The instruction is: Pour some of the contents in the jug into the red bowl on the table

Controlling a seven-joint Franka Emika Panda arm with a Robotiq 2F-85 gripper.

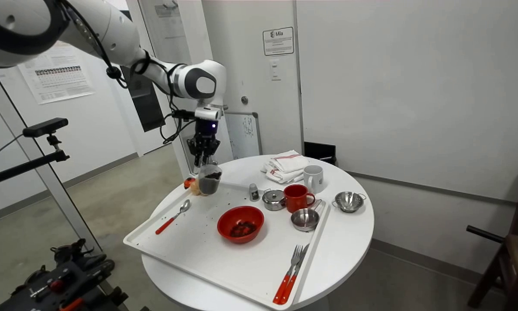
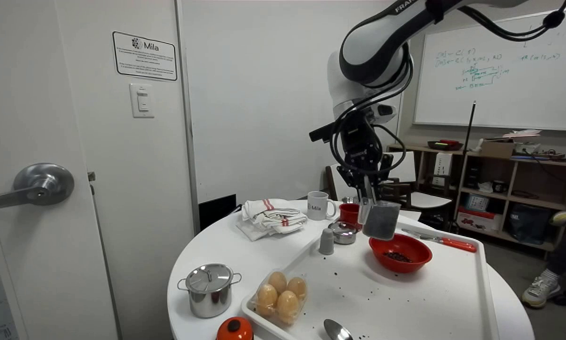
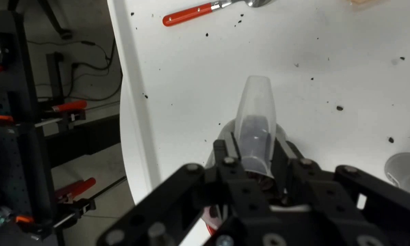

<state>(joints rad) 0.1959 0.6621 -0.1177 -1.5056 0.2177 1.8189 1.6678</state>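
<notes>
The jug is a translucent plastic vessel with dark grey contents, seen in both exterior views [image 1: 209, 181] [image 2: 381, 222]. My gripper [image 1: 202, 160] is shut on the jug's handle, which shows between the fingers in the wrist view [image 3: 256, 136]. The gripper also shows in the other camera's picture [image 2: 371, 189]. The jug is held above the tray, slightly tilted. The wide red bowl [image 1: 229, 222] sits on the tray with dark pieces inside; it also shows in an exterior view [image 2: 401, 268]. In the wrist view only a red sliver of the bowl [image 3: 210, 229] shows; the rest is hidden.
A white tray [image 1: 176, 259] bears a red-handled spoon [image 1: 172, 217], fork and knife [image 1: 291, 276] and scattered dark bits. Eggs [image 2: 278, 295] lie at its corner. A grey shaker [image 1: 253, 192], red mug [image 1: 297, 198], small pans [image 1: 305, 220] and towels [image 1: 287, 166] stand beyond the bowl.
</notes>
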